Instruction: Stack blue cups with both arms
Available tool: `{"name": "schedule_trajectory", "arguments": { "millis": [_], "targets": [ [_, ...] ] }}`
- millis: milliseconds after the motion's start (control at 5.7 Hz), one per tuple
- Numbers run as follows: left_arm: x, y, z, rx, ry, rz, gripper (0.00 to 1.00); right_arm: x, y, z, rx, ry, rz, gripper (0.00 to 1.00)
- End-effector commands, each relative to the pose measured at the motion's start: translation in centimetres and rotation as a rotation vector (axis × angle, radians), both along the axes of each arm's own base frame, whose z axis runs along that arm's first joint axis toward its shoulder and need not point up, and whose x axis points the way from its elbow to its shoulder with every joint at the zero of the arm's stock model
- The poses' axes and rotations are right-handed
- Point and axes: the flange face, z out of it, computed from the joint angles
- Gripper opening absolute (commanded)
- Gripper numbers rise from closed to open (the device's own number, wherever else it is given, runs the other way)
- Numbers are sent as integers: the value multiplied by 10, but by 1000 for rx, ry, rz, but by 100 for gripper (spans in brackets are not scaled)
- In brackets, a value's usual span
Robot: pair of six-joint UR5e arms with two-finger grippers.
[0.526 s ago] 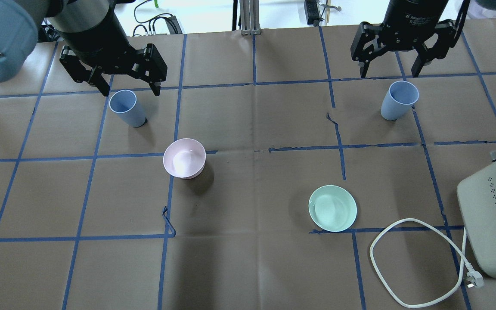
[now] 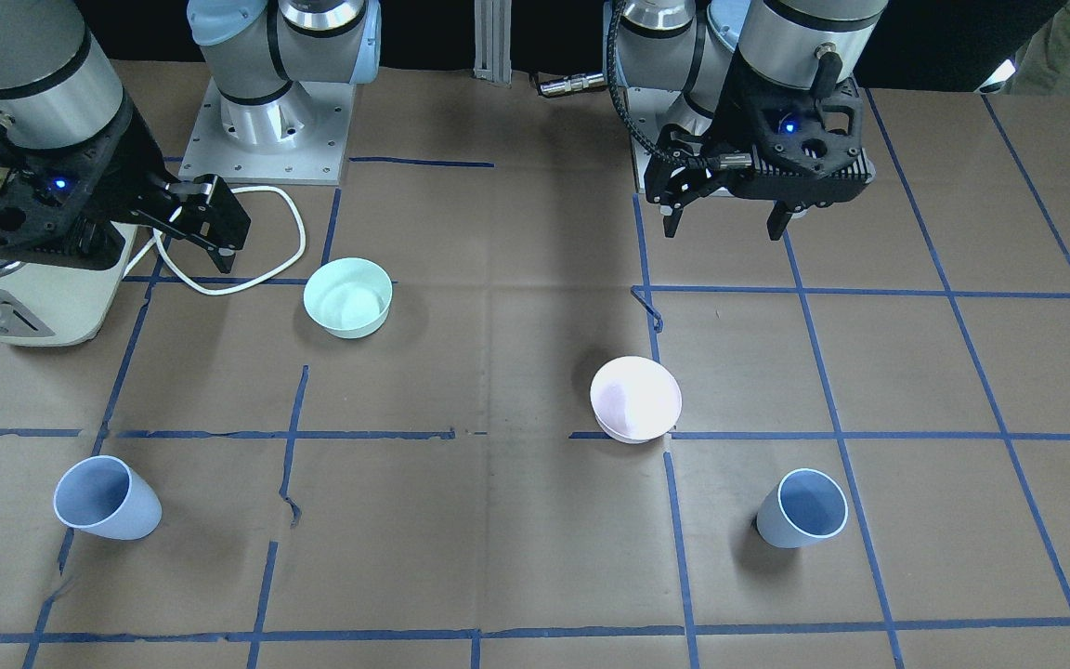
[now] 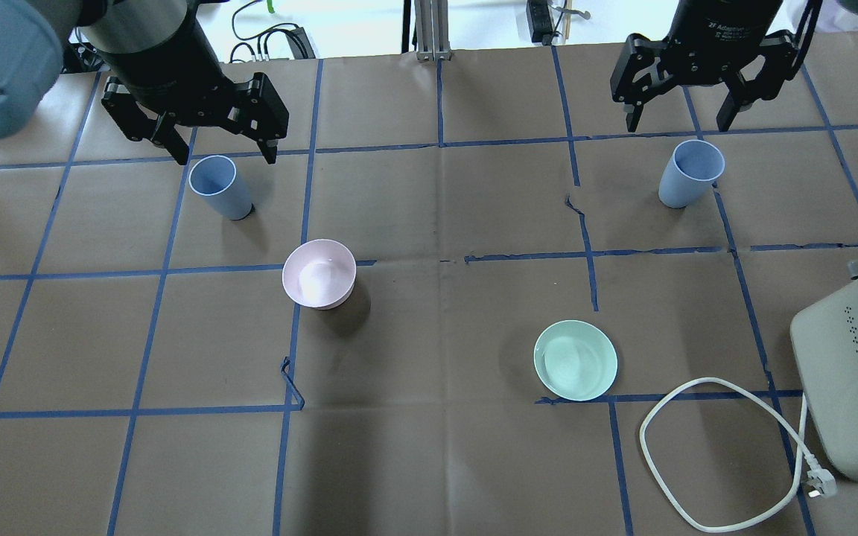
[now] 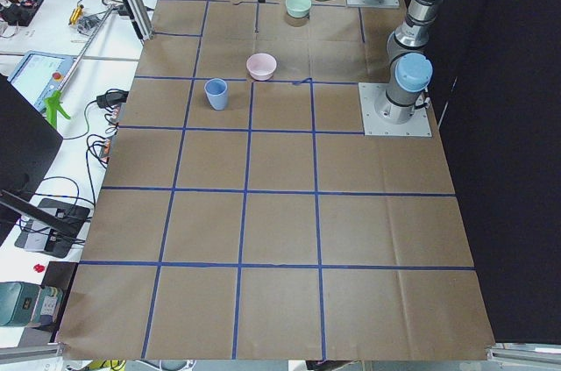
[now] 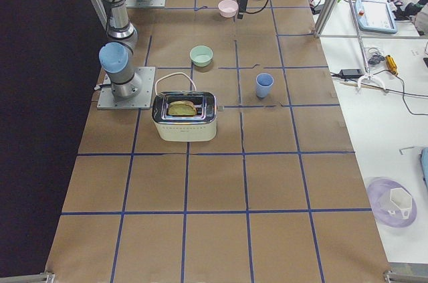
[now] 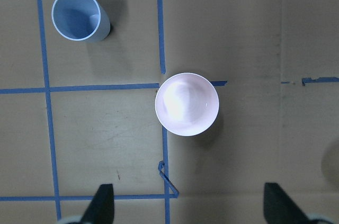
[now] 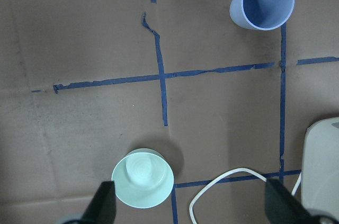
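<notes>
Both arms point down over the table (image 3: pixel 429 335). The left end effector (image 2: pixel 723 228) and right end effector (image 3: pixel 678 126) are spread wide, high above the table.

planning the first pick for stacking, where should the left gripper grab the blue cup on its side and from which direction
Take the blue cup across its wall just under the rim, left gripper descending from above: it stands upright, mouth up, widest at the top, and the pink bowl sits apart.
</notes>
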Motion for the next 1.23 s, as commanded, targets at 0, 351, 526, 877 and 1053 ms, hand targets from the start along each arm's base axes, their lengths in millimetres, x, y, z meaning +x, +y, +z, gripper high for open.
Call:
{"name": "schedule_trajectory", "arguments": {
  "millis": [0, 351, 526, 877, 1053],
  "targets": [
    [1, 0, 1, 2, 1, 0, 99, 0, 0, 0, -6, -5, 8, 100],
    [25, -11, 4, -10, 2, 39, 99, -56, -48, -13, -101, -12, -1, 100],
    [62, -32, -11, 25, 14, 102, 99, -99, -62, -22, -89, -10, -20, 100],
    [86, -82, -53, 53, 6, 81, 99, -154, -115, -50, -74, -13, 61, 100],
    [97, -112, -83, 44, 7, 66, 99, -179, -124, -79, -29, -27, 90, 100]
  ]
}}
